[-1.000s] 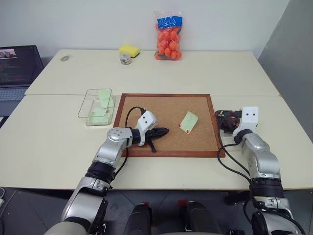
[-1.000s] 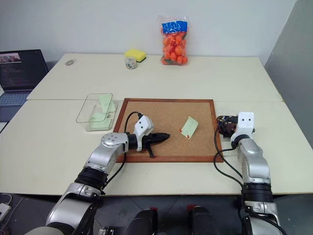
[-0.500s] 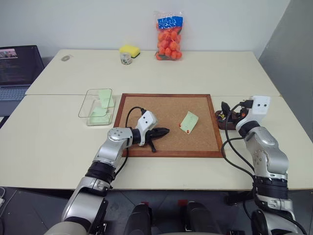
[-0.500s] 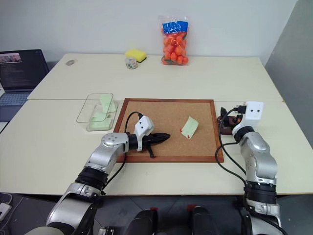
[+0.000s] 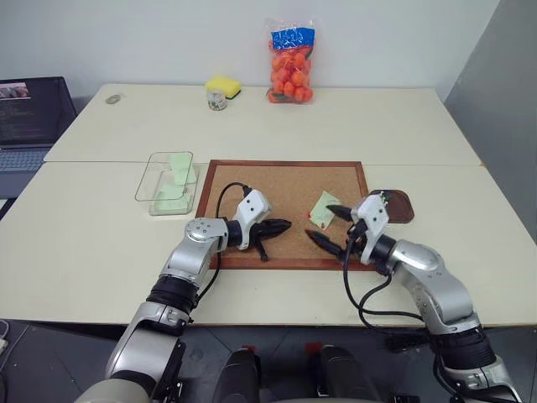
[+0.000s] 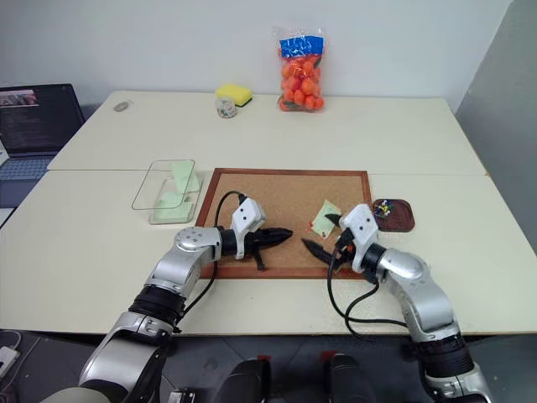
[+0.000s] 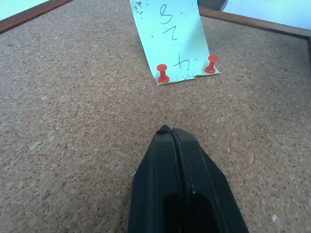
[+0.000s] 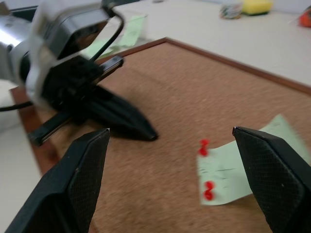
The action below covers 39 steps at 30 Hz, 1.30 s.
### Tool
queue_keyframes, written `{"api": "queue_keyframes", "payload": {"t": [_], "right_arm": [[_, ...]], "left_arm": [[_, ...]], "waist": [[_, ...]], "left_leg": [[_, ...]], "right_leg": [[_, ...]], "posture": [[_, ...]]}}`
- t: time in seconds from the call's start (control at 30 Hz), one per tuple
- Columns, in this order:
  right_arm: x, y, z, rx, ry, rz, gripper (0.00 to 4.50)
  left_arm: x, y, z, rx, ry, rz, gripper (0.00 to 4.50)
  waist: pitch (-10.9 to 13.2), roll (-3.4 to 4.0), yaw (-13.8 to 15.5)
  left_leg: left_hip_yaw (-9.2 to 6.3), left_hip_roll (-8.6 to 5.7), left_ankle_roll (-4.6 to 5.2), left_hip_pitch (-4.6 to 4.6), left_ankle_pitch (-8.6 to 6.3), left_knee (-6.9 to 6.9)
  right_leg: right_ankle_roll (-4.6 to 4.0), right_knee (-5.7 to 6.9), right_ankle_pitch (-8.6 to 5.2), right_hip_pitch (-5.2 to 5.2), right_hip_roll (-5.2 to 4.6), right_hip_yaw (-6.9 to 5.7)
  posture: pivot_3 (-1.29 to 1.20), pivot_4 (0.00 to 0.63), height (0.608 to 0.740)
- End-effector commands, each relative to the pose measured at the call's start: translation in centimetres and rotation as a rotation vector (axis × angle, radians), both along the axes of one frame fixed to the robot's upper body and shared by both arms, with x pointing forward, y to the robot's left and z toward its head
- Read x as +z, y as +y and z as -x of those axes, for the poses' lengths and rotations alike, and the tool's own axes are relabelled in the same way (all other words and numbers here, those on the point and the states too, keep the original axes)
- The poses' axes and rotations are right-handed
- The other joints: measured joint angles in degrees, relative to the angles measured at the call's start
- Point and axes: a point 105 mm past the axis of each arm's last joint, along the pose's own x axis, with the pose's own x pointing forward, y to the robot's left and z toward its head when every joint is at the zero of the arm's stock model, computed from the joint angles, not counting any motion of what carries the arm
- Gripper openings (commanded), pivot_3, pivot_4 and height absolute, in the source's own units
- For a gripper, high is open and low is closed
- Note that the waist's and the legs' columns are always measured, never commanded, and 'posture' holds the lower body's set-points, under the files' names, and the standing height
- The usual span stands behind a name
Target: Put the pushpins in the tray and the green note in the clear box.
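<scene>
**Both end effectors over the cork board, note pinned**

From the head camera I see my right end effector (image 5: 333,227) spread wide just beside the green note (image 5: 324,208) on the cork board (image 5: 285,180); the tray (image 5: 401,206) sits right of it, the clear box (image 5: 167,181) left.

Left wrist: my left end effector (image 7: 168,132) is pressed together, near two red pushpins (image 7: 163,73).

Right wrist: open fingers (image 8: 268,166) frame the note.

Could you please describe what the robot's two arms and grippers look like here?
Both arms have silver-grey metal shells with black joint rings. Each wrist carries a white boxy camera housing with small dark dots, fed by a looping black cable. The left gripper and right gripper each have two black, tapered, pointed fingers; the inner faces on the right gripper show a fine dotted texture.
</scene>
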Motion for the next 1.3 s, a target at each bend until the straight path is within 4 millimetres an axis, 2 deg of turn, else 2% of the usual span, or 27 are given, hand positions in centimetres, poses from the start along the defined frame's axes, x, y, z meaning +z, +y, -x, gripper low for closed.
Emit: {"api": "queue_keyframes", "payload": {"t": [0.03,0.3,0.57,0.7,1.0,1.03,1.2,1.3], "right_arm": [[0.0,-0.1,-0.5,-0.003,-0.041,0.013,4.28],[-0.7,0.2,-1.9,-0.029,-0.026,-0.002,4.28],[-1.8,1.0,-2.7,-0.032,-0.01,0.02,2.84],[-2.1,0.9,-2.9,-0.037,-0.01,0.039,1.89],[-2.0,0.3,-3.9,-0.092,-0.024,0.048,0.18],[-2.0,0.2,-3.9,-0.097,-0.026,0.05,0.06],[-2.0,-0.1,-3.9,-0.112,-0.038,0.054,0.06],[-1.1,-0.3,-3.8,-0.118,-0.055,0.012,0.06]], "left_arm": [[-3.1,1.0,0.8,0.024,0.099,-0.082,0.0],[-3.0,1.1,0.8,0.029,0.099,-0.083,0.0],[-3.0,1.0,0.8,0.029,0.094,-0.085,0.0],[-3.0,1.0,0.9,0.03,0.094,-0.084,0.0],[-2.9,0.7,0.9,0.029,0.095,-0.078,0.0],[-2.9,0.7,0.9,0.028,0.095,-0.078,0.0],[-3.1,0.7,1.1,0.022,0.098,-0.08,0.0],[-3.1,0.8,1.3,0.02,0.1,-0.082,0.0]], "waist": [[0.0,-0.01,0.0],[0.0,-0.01,0.0],[0.0,0.0,0.0],[0.0,0.0,0.0],[0.0,0.0,0.0],[0.0,0.0,0.0],[0.0,0.0,0.0],[0.0,0.0,0.0]], "left_leg": [[0.0,0.0,0.0,0.0,0.0,0.0],[0.01,0.0,0.0,0.01,0.0,0.0],[0.01,0.0,0.0,0.01,0.0,0.0],[0.01,0.0,0.0,0.01,0.0,0.0],[0.01,0.01,0.0,0.01,0.0,-0.01],[0.01,0.01,0.0,0.02,0.0,-0.01],[0.01,0.01,0.0,0.02,0.0,-0.01],[0.01,0.01,0.0,0.02,0.0,0.0]], "right_leg": [[0.0,0.0,0.0,0.0,0.0,0.0],[0.0,0.01,0.0,-0.01,0.0,0.01],[0.0,0.02,0.0,-0.01,0.0,0.01],[0.0,0.01,0.0,-0.01,0.0,0.01],[0.0,0.02,0.0,0.0,0.01,0.01],[0.0,0.02,0.0,0.0,0.01,0.01],[0.0,0.02,0.0,0.0,0.0,0.02],[0.0,0.03,0.0,0.0,0.01,0.02]], "posture": [[0.0,0.15,0.74],[0.0,0.15,0.74],[0.0,0.15,0.74],[0.0,0.15,0.74],[0.0,0.15,0.74],[0.0,0.15,0.74],[0.0,0.15,0.74],[0.0,0.15,0.74]]}}
